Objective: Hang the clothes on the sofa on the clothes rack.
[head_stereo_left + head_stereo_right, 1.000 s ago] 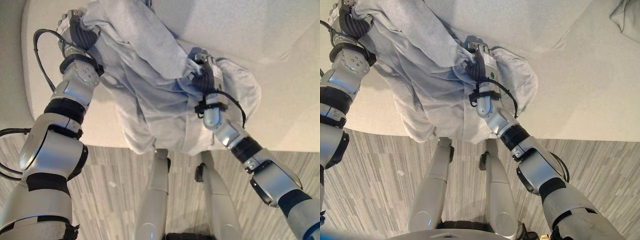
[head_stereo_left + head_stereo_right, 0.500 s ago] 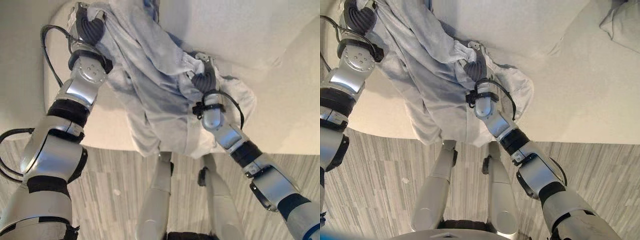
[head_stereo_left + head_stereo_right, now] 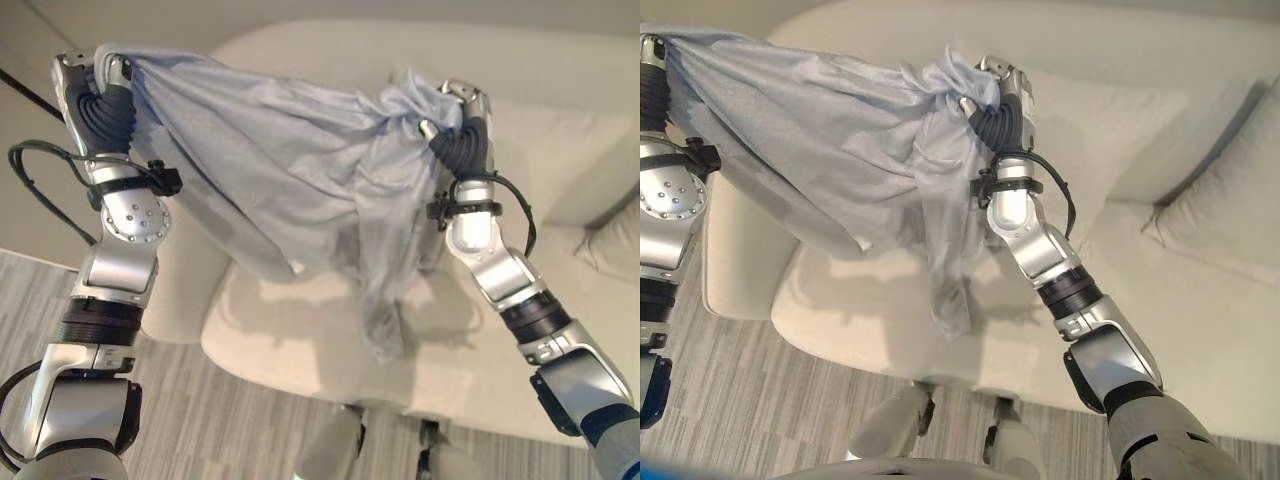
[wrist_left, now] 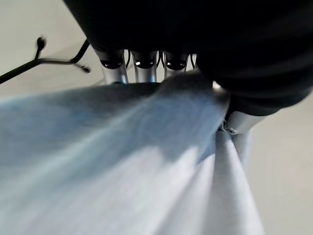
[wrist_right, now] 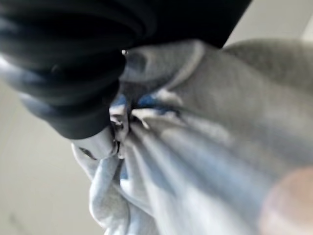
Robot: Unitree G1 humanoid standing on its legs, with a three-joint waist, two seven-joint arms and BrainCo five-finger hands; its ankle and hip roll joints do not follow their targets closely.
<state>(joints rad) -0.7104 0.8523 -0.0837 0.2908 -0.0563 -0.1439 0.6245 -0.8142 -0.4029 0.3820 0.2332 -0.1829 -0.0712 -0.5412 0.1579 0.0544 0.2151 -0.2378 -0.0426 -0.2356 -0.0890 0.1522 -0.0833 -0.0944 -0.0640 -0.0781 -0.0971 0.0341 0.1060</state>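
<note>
A pale blue-grey garment (image 3: 280, 185) hangs stretched between my two raised hands, above the cream sofa (image 3: 330, 330). My left hand (image 3: 95, 100) is shut on its left corner, with the cloth (image 4: 146, 147) bunched between fingers and thumb. My right hand (image 3: 462, 130) is shut on the right corner, the fabric (image 5: 195, 137) gathered in its grip. The garment's middle sags, and one long fold (image 3: 950, 280) dangles down toward the seat cushion. A thin black hook of the clothes rack (image 4: 44, 58) shows past my left hand's fingers.
The sofa has a back cushion (image 3: 1110, 120) behind my right arm and a loose cushion (image 3: 1230, 210) at the right. Grey striped flooring (image 3: 200, 420) lies in front of the sofa. A pale wall (image 3: 30, 150) stands at the left.
Both hands have lifted the garment off the sofa seat and pulled it apart, so it now hangs spread in the air. The camera has tilted up from the floor toward the sofa back.
</note>
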